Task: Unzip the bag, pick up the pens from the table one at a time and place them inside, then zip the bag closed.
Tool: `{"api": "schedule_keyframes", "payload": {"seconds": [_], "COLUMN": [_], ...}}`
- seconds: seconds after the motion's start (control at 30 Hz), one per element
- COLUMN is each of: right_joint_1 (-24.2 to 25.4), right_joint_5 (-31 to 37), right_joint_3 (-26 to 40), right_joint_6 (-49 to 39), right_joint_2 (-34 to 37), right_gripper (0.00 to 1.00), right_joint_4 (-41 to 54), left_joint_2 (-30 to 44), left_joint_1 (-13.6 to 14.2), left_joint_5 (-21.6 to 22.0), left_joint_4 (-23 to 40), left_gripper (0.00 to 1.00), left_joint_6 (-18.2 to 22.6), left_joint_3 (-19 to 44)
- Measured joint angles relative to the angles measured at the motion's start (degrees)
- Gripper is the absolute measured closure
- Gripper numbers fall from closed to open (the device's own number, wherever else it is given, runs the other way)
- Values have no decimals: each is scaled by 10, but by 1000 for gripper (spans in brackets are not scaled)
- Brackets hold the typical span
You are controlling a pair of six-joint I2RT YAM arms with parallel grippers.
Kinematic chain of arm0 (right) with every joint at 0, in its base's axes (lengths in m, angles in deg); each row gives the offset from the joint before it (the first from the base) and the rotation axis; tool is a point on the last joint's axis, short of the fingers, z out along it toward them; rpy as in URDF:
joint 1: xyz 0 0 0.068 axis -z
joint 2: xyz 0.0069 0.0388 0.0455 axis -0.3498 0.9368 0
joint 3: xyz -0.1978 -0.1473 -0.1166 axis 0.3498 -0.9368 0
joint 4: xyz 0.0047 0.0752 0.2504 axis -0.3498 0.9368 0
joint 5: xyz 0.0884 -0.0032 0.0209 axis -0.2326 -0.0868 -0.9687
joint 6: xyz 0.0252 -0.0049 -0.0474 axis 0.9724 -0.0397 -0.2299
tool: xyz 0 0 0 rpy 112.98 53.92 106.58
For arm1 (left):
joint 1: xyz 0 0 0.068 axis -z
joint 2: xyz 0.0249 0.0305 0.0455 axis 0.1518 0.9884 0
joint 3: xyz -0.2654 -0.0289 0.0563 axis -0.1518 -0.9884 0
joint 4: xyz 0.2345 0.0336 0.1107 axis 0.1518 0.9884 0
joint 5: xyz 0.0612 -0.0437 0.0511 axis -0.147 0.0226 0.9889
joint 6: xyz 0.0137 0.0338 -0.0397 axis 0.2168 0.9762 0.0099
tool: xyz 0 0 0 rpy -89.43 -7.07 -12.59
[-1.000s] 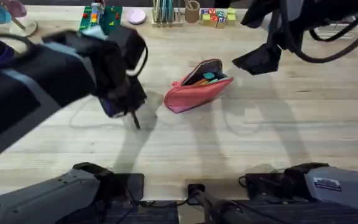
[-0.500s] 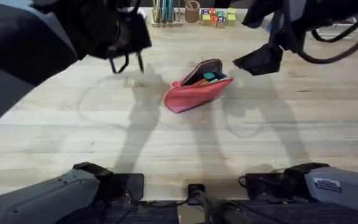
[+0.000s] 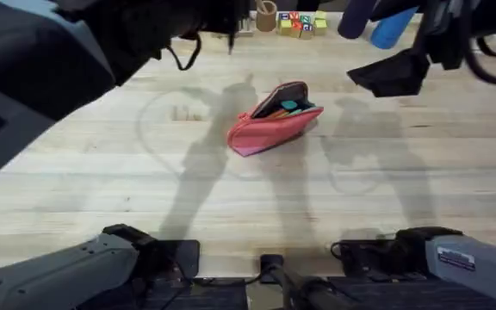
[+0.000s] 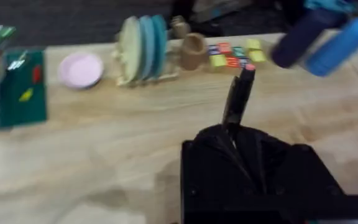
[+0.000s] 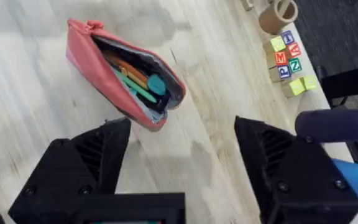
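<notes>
The salmon-pink bag (image 3: 269, 127) lies unzipped in the middle of the table (image 3: 102, 181), its mouth gaping. In the right wrist view the bag (image 5: 82, 53) holds green, teal and orange slim items. My left gripper (image 3: 220, 19) hangs high over the far side of the table, left of the bag. It is shut on a black pen (image 3: 229, 40). In the left wrist view the pen (image 4: 237, 99) sticks out past the gripper (image 4: 232, 134). My right gripper (image 3: 394, 76) hovers to the right of the bag, open and empty (image 5: 182, 155).
Along the far edge stand coloured letter blocks (image 3: 300, 23), a wooden cup (image 3: 267, 15), a rack of discs (image 4: 143, 46), a pink plate (image 4: 81, 70) and a green board (image 4: 20, 87). Blue cylinders (image 3: 392, 27) show beside the right arm.
My left gripper has risen from the table left of the bag and moved toward the far edge with the black pen. The right gripper has shifted a little to the right.
</notes>
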Motion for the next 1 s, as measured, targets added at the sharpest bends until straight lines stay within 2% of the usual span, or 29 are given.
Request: {"api": "schedule_keyframes", "payload": {"seconds": [0.23, 0.6, 0.8, 0.93, 1.0], "right_joint_1": [36, 36, 36, 37, 36], "right_joint_5": [-32, -44, -44, -44, -44], "right_joint_3": [0, 0, 0, 0, 0], "right_joint_6": [2, 2, 2, 2, 2], "right_joint_2": [0, 0, 0, 0, 0], "right_gripper": [5, 5, 5, 5, 6], "right_joint_4": [-1, -3, -4, -4, -4], "left_joint_2": [36, 93, 100, 116, 131], "left_joint_1": [20, 24, 31, 55, 73], "left_joint_5": [-121, -324, -367, -370, -357], "left_joint_4": [-32, -56, -42, -16, 7], "left_gripper": [958, 958, 958, 959, 959], "left_joint_6": [99, 152, 163, 180, 195], "left_joint_3": [0, 0, 0, 0, 0]}}
